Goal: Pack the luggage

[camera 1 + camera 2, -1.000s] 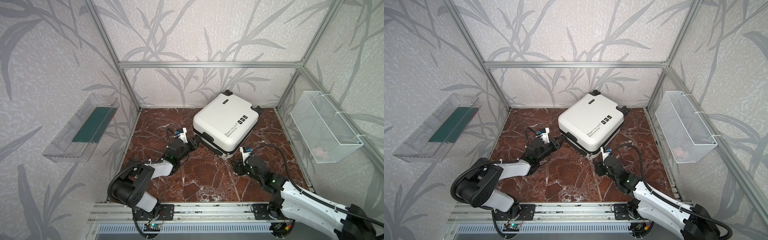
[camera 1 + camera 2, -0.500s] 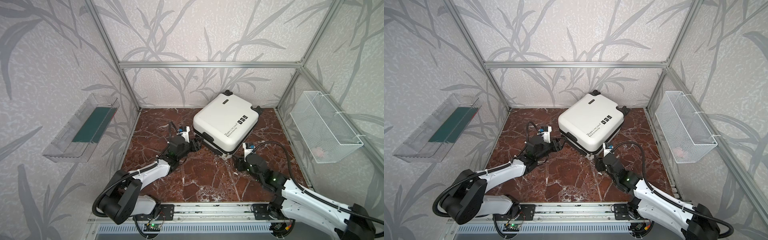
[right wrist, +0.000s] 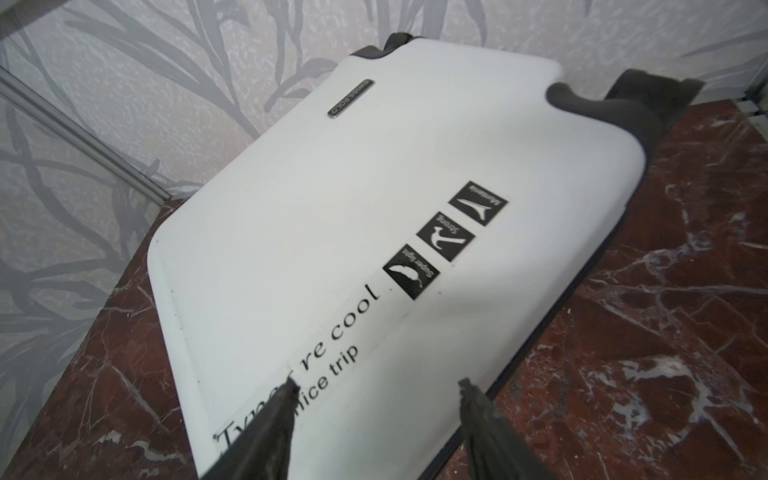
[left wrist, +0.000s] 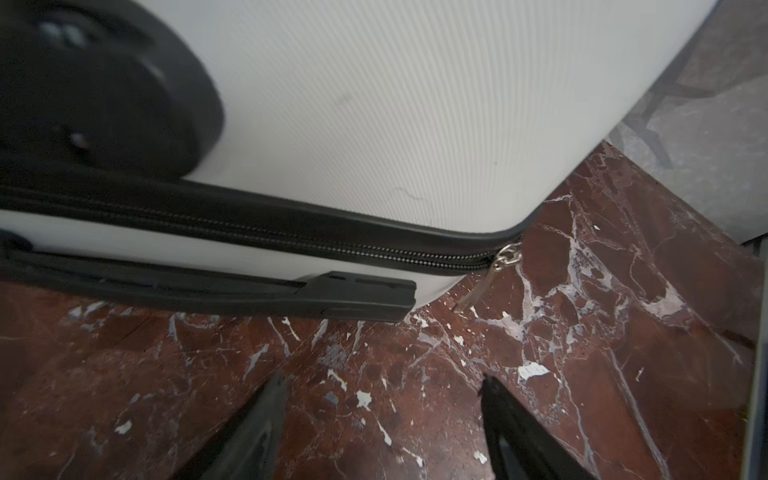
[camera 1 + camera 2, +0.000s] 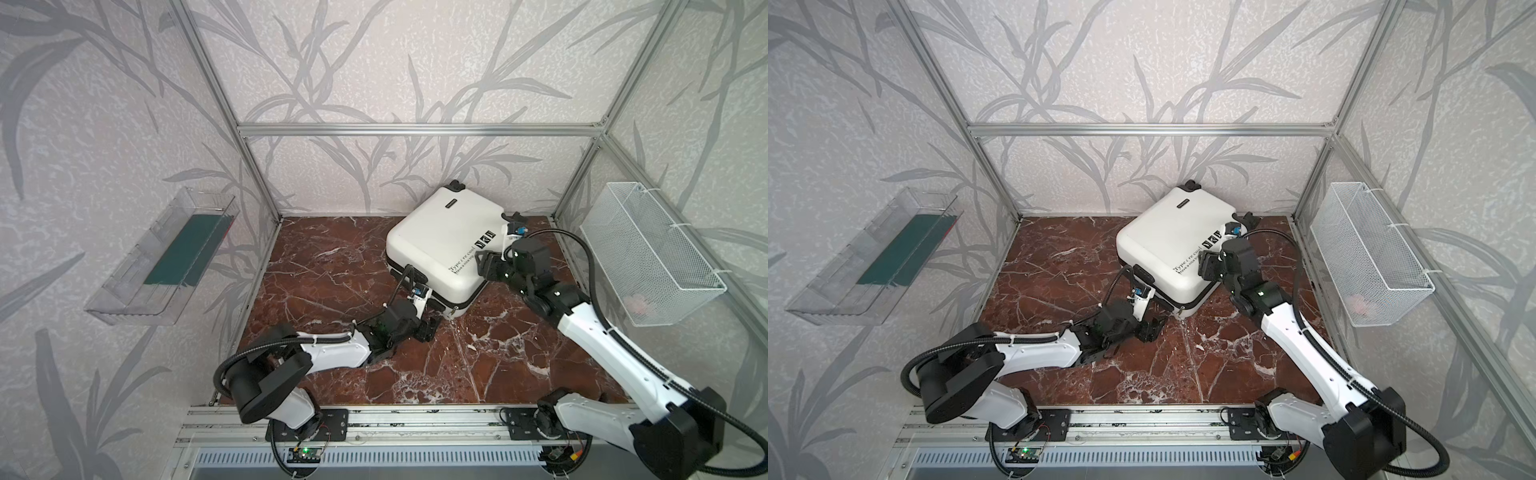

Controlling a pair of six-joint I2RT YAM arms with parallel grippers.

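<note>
1. White hard shell, closed: the luggage (image 5: 440,245) (image 5: 1167,245) lies flat on the red-brown marble floor (image 5: 332,257), far and right of centre. It is turned so that one corner points near.
2. Its black zipper seam (image 4: 291,232) runs shut along the near-left side. The metal zipper pull (image 4: 505,257) hangs at the near corner.
3. A black handle (image 4: 104,91) sits above that seam in the left wrist view, and a black bar (image 4: 357,293) lies along the side below it.
4. The left gripper (image 5: 428,324) (image 4: 382,380) is low over the floor, just near of the luggage's near-left side. Its fingers are spread with only bare marble between them, and they are clear of the shell.
5. The right gripper (image 5: 488,266) (image 3: 378,384) is over the near-right edge of the luggage's top face, at the printed text (image 3: 332,345). Its fingers stand apart and pinch nothing; whether the tips touch the shell I cannot tell.
6. A small logo plate (image 3: 351,98) sits toward the far side of the top face.
7. A clear tray (image 5: 137,307) holding something dark green hangs on the left wall.
8. A white wire basket (image 5: 648,257) hangs on the right wall, with a pale pink item (image 5: 638,303) in its near end.
</note>
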